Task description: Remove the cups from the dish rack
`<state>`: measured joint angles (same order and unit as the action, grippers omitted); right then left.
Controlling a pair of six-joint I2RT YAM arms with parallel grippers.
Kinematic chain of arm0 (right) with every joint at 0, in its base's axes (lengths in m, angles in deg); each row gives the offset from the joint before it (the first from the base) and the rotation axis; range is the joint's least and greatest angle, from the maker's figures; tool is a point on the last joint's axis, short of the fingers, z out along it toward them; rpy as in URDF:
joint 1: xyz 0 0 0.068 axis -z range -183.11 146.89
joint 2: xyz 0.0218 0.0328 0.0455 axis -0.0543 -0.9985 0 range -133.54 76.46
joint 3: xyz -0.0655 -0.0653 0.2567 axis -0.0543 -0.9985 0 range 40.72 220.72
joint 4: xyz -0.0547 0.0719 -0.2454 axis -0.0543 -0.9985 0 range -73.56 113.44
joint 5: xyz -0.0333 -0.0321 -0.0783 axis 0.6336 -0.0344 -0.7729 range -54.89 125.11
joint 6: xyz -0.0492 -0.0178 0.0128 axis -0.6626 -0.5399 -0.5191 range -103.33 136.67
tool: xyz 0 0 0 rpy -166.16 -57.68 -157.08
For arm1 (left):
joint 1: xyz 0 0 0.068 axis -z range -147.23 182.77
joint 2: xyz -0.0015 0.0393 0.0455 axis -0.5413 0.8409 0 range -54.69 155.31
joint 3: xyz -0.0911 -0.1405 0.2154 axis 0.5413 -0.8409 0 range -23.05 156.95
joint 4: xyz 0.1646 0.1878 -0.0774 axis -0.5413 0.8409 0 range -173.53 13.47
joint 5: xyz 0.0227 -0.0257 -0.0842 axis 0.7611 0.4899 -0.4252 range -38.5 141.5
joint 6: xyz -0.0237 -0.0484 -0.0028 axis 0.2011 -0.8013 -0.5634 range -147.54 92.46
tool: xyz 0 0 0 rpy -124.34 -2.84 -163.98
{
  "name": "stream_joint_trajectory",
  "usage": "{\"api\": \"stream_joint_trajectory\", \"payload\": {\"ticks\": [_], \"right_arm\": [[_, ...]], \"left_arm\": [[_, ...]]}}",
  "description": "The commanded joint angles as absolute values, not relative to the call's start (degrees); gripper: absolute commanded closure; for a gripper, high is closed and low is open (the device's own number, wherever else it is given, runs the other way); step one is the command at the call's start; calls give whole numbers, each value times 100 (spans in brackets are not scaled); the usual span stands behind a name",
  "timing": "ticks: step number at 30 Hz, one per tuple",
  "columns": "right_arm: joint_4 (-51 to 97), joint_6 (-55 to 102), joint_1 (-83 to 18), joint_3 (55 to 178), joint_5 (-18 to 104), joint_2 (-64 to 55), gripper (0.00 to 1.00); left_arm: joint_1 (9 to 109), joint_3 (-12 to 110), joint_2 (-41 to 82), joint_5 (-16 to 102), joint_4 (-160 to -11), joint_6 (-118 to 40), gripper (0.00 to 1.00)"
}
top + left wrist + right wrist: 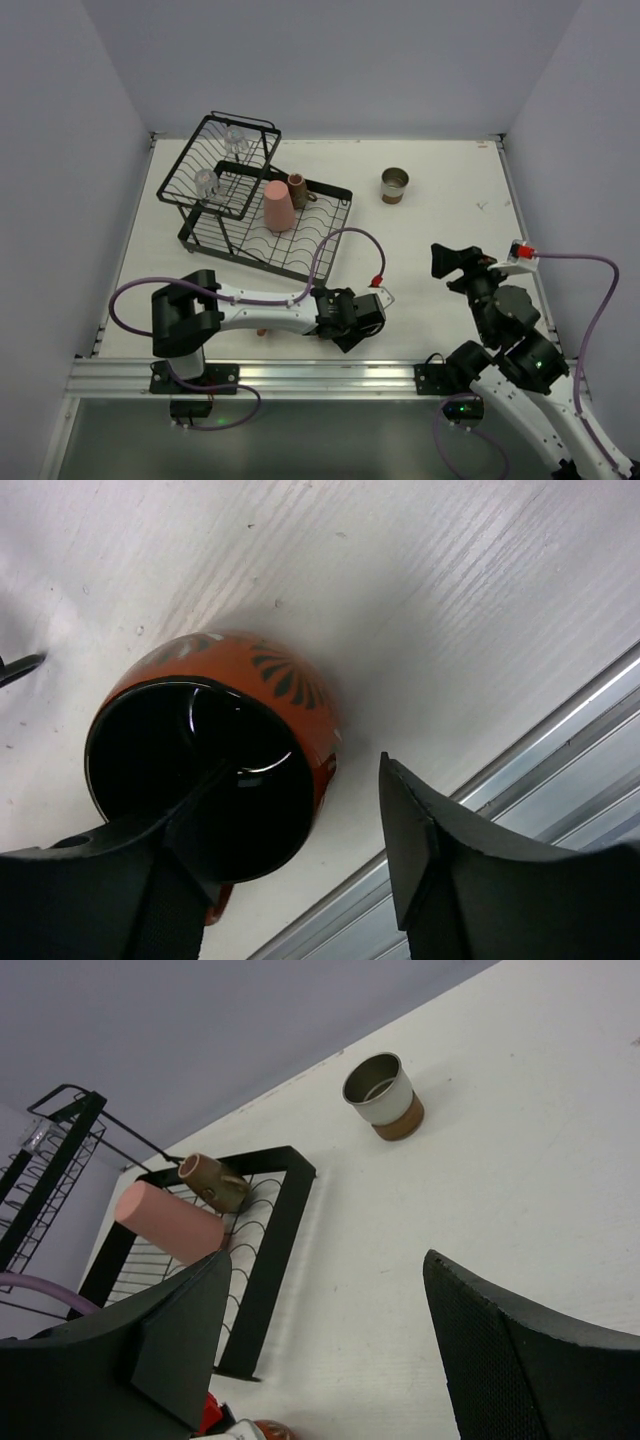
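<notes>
The orange-red mug point(215, 750) with a dark inside stands on the table by the front rail. My left gripper point(300, 780) is open around its wall, one finger over the opening, the other point(430, 840) apart from it outside. In the top view the gripper point(352, 322) hides the mug. The black dish rack point(225, 245) holds a salmon-pink tumbler point(277, 206), a small brown cup point(298, 189) and two clear glasses point(236, 140) point(205, 183). A cream-and-brown cup point(394, 185) stands on the table. My right gripper point(450, 262) is open and empty.
The metal front rail point(560, 750) runs close beside the mug. A purple cable point(345, 240) loops over the rack's near corner. A small reddish bit point(262, 331) shows under the left arm. Walls close the table on three sides.
</notes>
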<state>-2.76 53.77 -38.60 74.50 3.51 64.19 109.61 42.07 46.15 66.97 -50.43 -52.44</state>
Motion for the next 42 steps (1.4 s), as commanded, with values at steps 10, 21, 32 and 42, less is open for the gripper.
{"api": "stream_joint_trajectory", "payload": {"ticks": [10, 21, 32, 42], "right_arm": [[23, 4945, -3835, 7921, 1189, 5661, 20], [1490, 4040, -3870, 8026, 3806, 3923, 21], [3521, 2959, -4372, 9756, 4793, -16, 9], [3302, 2686, -4486, 11963, 4865, -2530, 3]], "left_arm": [[10941, 4971, 3172, 8190, -4573, -5215, 11], [10932, 4622, 908, 9605, -5486, -4828, 2], [10932, 3435, -2196, 10810, -6840, -3853, 0], [10941, 2898, -3218, 11153, -7606, -3131, 0]]}}
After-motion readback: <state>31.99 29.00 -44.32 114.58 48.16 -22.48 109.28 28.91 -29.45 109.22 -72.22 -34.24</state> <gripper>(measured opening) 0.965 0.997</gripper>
